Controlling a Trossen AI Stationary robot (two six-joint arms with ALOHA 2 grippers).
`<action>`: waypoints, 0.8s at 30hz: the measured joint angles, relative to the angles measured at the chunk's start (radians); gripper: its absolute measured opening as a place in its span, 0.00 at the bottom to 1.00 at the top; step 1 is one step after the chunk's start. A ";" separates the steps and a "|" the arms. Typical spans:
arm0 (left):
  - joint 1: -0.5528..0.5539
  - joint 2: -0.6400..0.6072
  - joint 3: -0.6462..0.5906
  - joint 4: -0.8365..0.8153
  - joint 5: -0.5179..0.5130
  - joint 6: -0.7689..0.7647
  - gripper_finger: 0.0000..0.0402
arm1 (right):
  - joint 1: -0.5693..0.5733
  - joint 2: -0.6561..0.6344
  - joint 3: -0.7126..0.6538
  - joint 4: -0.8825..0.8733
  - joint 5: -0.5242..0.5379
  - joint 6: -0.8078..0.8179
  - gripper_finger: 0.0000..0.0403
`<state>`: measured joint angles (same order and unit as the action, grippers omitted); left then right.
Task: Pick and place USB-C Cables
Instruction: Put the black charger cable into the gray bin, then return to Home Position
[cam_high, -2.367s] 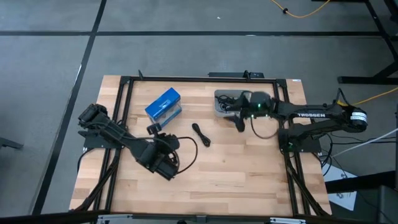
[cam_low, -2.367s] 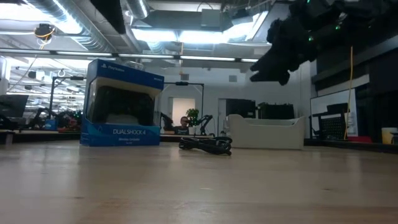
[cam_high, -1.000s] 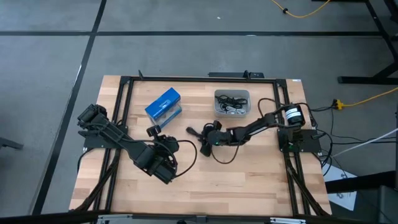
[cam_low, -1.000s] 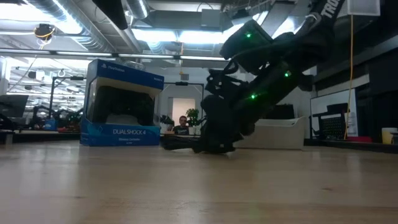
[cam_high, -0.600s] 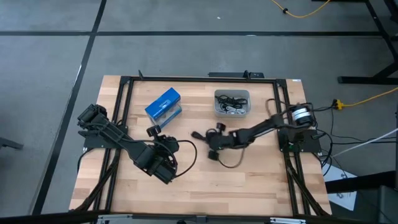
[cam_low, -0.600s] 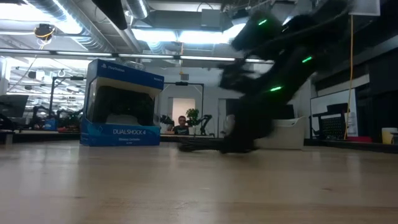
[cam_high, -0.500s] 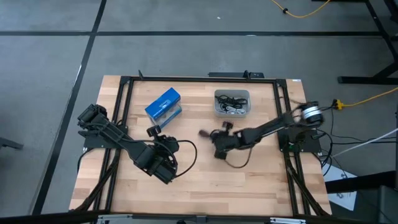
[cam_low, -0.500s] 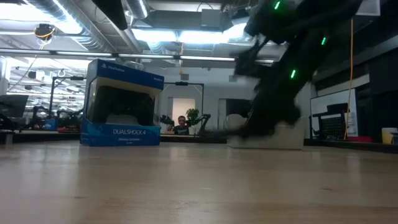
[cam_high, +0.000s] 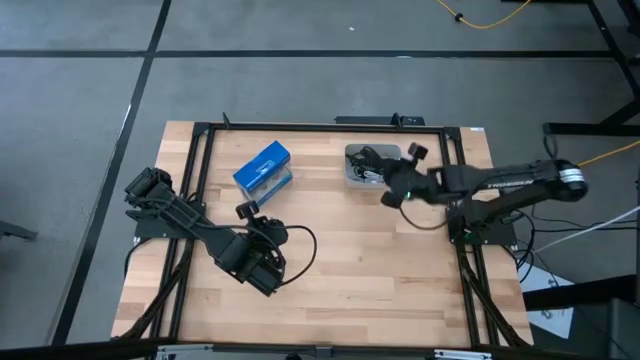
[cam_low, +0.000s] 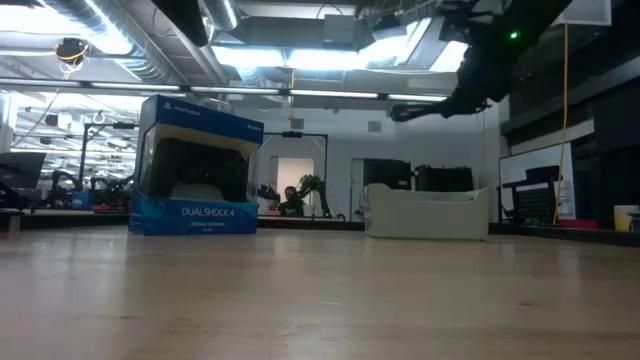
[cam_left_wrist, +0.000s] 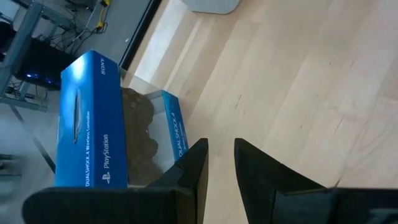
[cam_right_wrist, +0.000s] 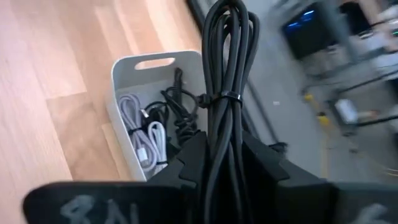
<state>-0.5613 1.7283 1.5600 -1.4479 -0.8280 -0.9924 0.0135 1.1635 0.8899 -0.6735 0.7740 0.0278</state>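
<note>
My right gripper (cam_high: 392, 188) is shut on a black bundled USB-C cable (cam_right_wrist: 227, 56), held high in the air beside the white tray (cam_high: 349, 168). In the low view the cable (cam_low: 410, 112) sticks out of the raised gripper (cam_low: 468, 80). The tray (cam_right_wrist: 124, 68) holds several cables, silver-white ones (cam_right_wrist: 142, 127) and black ones (cam_right_wrist: 180, 109). My left gripper (cam_high: 247, 209) waits near the table's left side, empty, with its fingers (cam_left_wrist: 200, 163) a narrow gap apart. My right gripper pinches the black cable bundle between its two fingers at one end of the bundle (cam_right_wrist: 219, 127), below its tie (cam_right_wrist: 221, 98). The fingers lie along the bundle, which sticks out past the fingertips. The bundle is lifted clear of the table and the tray.
A blue DualShock 4 box (cam_high: 264, 167) stands at the far left of the table, close in front of my left gripper (cam_left_wrist: 87, 124). A black frame (cam_high: 300, 126) runs around the table. Bare wood (cam_high: 380, 270) lies across the middle and near side.
My right gripper was down at the black cable in the middle of the table. It has risen and swung toward the table's far right, to the tray, carrying the cable, which is now lifted clear of the table.
</note>
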 joint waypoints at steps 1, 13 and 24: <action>0.000 0.000 0.000 0.000 0.000 0.000 0.18 | -0.039 -0.005 0.000 0.019 -0.055 -0.035 0.17; 0.000 0.000 0.000 0.003 0.007 0.005 0.18 | -0.390 0.132 0.000 0.083 -0.461 -0.248 0.17; 0.000 0.000 0.000 0.003 0.007 0.007 0.18 | -0.470 0.210 0.000 0.093 -0.551 -0.193 0.55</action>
<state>-0.5613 1.7283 1.5597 -1.4446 -0.8211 -0.9857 -0.4564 1.3739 0.8894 -0.5804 0.2231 -0.1647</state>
